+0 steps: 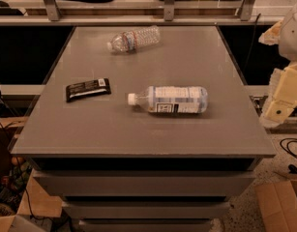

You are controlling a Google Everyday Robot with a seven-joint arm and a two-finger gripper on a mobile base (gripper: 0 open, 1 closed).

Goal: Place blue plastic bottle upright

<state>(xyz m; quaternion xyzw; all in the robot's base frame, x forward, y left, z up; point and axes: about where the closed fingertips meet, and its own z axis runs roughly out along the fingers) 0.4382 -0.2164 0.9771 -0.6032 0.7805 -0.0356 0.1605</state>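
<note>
The blue plastic bottle [171,100] lies on its side near the middle of the grey table [138,134]. It is clear and smooth, and its white cap points left. Its wide white and pale-blue label has a small black square facing me. My gripper [278,108] shows as pale cream parts at the right edge of the view. It is beyond the table's right side, well apart from the bottle and higher than it.
A smaller ribbed clear bottle [135,39] with a red-blue label lies on its side at the table's far edge. A black snack bar wrapper [88,89] lies flat left of the blue bottle. Cardboard boxes [281,204] stand on the floor at the lower right.
</note>
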